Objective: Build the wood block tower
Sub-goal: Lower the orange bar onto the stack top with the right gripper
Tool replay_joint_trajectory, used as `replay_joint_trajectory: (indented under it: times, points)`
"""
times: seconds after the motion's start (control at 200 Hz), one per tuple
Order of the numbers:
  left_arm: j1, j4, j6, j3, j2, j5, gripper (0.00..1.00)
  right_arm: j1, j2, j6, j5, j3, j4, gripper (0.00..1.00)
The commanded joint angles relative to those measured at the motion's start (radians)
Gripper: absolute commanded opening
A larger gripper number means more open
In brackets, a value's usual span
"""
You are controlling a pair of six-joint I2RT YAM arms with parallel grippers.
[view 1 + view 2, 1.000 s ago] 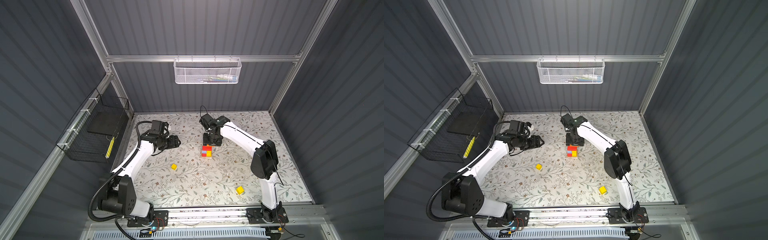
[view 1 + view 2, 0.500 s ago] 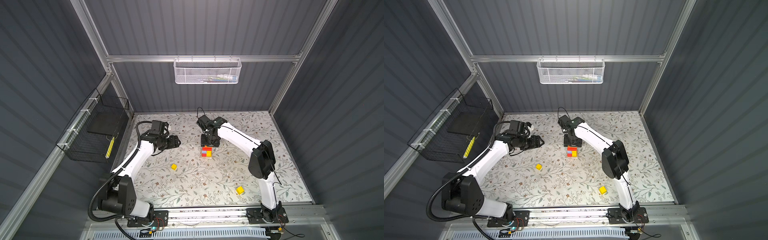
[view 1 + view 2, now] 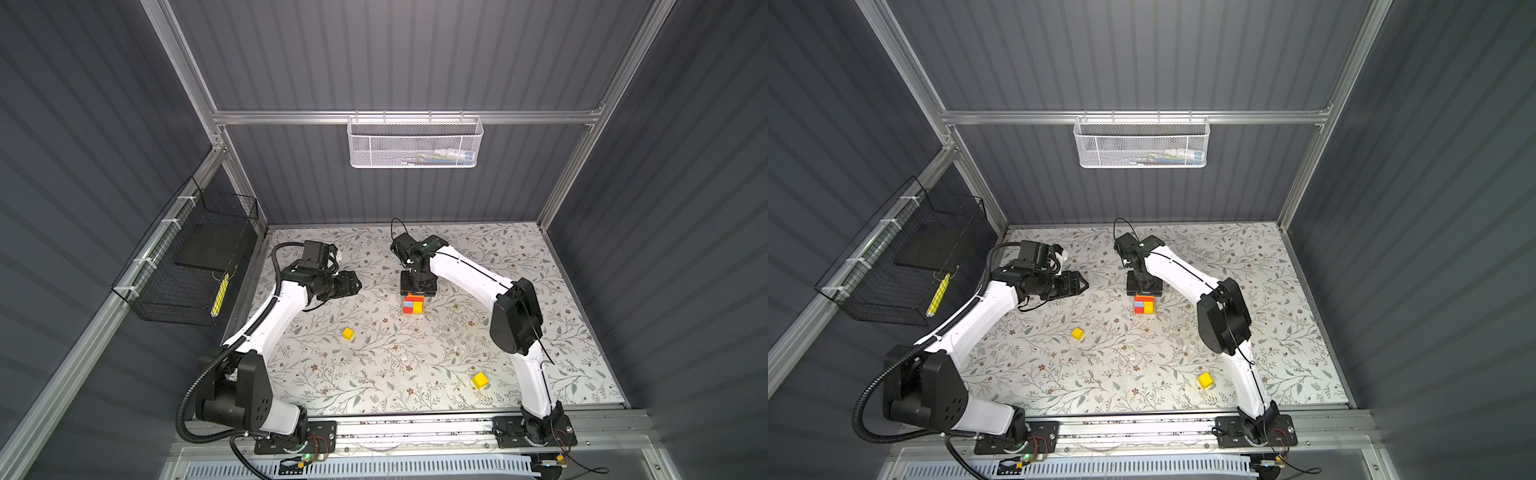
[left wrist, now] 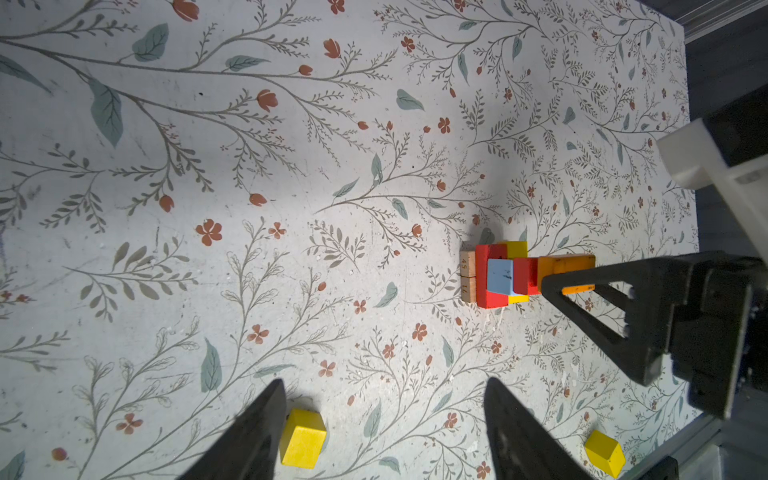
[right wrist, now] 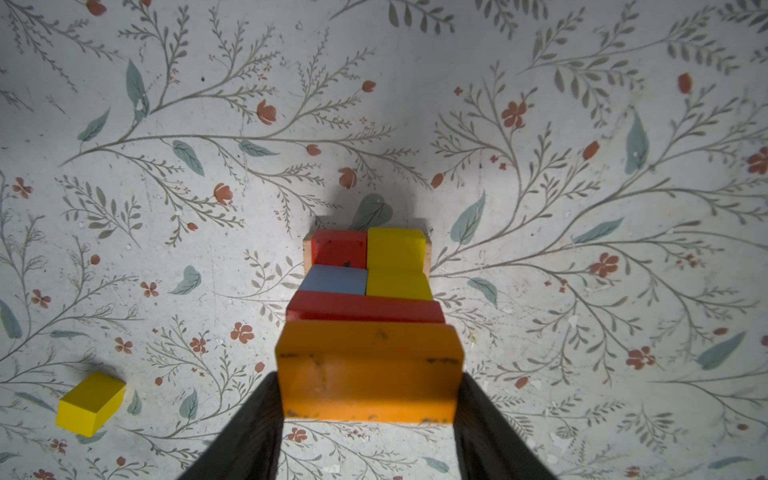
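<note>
Over tower [image 3: 412,306] | right pincer [image 5: 369,386] clamps orange brick [image 5: 370,353] | left pincer [image 4: 385,382] spread, empty

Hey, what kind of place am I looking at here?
Probably a lab robot cell, not a home: an aluminium frame with grey panel walls, two white arms mounted on a front rail, and a floral tabletop.
</note>
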Motion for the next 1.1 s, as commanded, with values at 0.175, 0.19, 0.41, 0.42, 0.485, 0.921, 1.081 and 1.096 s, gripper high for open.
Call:
replay_joint_trajectory:
  times: [0.175, 0.19, 0.41, 0.42, 0.485, 0.921, 1.081, 1.096]
  points:
    - [0.010, -0.016, 0.024, -0.006, 0.006, 0.005, 0.75, 0.004, 0.013, 0.021, 0.018, 0.028, -0.027, 0.47]
    - [0.010, -0.016, 0.024, -0.005, 0.006, 0.005, 0.75, 0.004, 0.014, 0.021, 0.018, 0.028, -0.028, 0.48]
    - [0.010, -0.016, 0.023, -0.006, 0.006, 0.005, 0.75, 0.004, 0.016, 0.022, 0.017, 0.029, -0.025, 0.50]
    - [0.010, -0.015, 0.024, -0.006, 0.006, 0.005, 0.75, 0.004, 0.016, 0.022, 0.017, 0.029, -0.025, 0.50]
    - [0.010, -0.016, 0.024, -0.005, 0.006, 0.005, 0.75, 0.004, 0.017, 0.022, 0.017, 0.029, -0.023, 0.51]
    - [0.010, -0.015, 0.024, -0.010, 0.004, 0.003, 0.75, 0.004, 0.025, 0.021, 0.009, 0.037, -0.025, 0.54]
    - [0.010, -0.012, 0.024, -0.011, 0.006, 0.004, 0.75, 0.004, 0.030, 0.021, 0.006, 0.038, -0.027, 0.56]
    - [0.010, -0.012, 0.024, -0.011, 0.006, 0.004, 0.75, 0.004, 0.030, 0.021, 0.007, 0.038, -0.027, 0.56]
